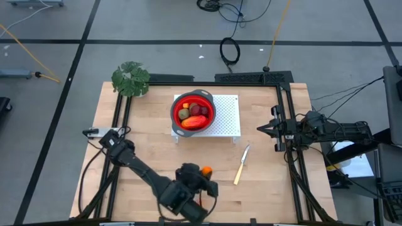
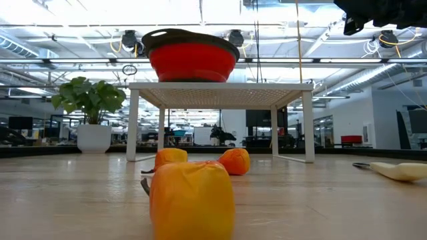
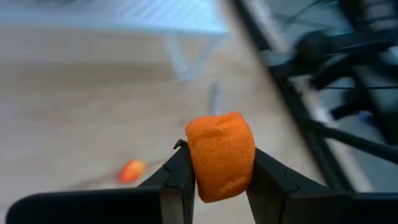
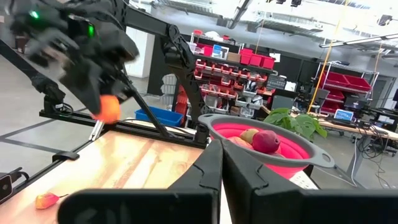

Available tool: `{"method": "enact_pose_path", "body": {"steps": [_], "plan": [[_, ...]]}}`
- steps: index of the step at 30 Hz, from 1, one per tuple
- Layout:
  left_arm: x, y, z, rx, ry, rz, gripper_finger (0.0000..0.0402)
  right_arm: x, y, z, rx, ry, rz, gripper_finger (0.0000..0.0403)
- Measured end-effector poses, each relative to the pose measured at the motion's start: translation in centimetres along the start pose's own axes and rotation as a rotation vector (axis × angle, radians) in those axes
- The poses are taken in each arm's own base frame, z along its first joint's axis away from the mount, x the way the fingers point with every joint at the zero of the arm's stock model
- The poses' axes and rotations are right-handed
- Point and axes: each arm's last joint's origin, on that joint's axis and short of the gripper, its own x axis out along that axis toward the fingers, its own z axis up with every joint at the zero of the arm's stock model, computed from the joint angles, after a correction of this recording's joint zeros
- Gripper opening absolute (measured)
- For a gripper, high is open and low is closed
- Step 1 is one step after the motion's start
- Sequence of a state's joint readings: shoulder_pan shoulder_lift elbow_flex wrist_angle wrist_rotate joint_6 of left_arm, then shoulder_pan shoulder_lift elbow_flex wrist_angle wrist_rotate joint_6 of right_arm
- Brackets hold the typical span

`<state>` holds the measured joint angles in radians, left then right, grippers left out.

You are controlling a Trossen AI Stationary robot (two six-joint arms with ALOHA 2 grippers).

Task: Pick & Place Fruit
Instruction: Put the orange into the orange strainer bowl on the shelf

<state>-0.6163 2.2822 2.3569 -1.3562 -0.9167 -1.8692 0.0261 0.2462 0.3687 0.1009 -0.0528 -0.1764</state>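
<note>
My left gripper (image 3: 221, 154) is shut on a small orange fruit piece (image 3: 221, 134) above the table's near middle; the same piece shows in the high view (image 1: 206, 170) and the right wrist view (image 4: 109, 109). Other orange pieces (image 2: 192, 197) (image 2: 235, 161) lie on the table, and one more shows in the left wrist view (image 3: 132, 169). The red grey-rimmed bowl (image 1: 193, 111) stands on a white rack (image 1: 227, 119) and holds an elongated red-orange piece (image 1: 195, 122), a dark red one (image 1: 200, 110) and an olive one (image 1: 183, 114). My right gripper (image 4: 221, 162) waits shut at the right edge. My left gripper pinches the orange piece between its two fingers, one finger (image 3: 183, 171) on each opposite side (image 3: 198, 163). The fingers slant down toward the table's far right. The piece sticks out past the fingertips and is lifted clear of the table.
A slim pale-handled knife (image 1: 242, 165) lies on the table right of the left gripper. A potted plant (image 1: 130, 78) stands at the far left corner. Bare wood lies between the rack and the near edge.
</note>
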Motion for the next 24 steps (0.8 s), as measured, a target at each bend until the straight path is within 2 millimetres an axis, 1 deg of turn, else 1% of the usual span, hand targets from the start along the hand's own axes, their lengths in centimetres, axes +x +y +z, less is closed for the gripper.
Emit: {"method": "enact_pose_path", "body": {"steps": [6, 11, 14, 18, 24], "plan": [[-2.0, -2.4, -0.9, 0.110, -0.186, -0.222, 0.0104, 0.0, 0.0, -0.1, 0.000, 0.006, 0.001, 0.0000], [-3.7, -4.9, -1.0, 0.213, -0.301, -0.340, 0.0104, 0.0, 0.0, -0.1, 0.000, 0.007, 0.001, 0.0000], [-4.8, -6.4, -0.6, 0.293, -0.352, -0.403, 0.0104, 0.0, 0.0, -0.1, 0.000, 0.007, 0.001, 0.0000], [-6.2, -8.0, 0.5, 0.410, -0.414, -0.510, 0.0104, 0.0, 0.0, -0.1, 0.000, 0.007, 0.002, 0.0000], [-7.8, -9.4, 1.8, 0.639, -0.536, -0.739, 0.0104, 0.0, 0.0, -0.1, 0.000, 0.007, 0.002, 0.0000]]}}
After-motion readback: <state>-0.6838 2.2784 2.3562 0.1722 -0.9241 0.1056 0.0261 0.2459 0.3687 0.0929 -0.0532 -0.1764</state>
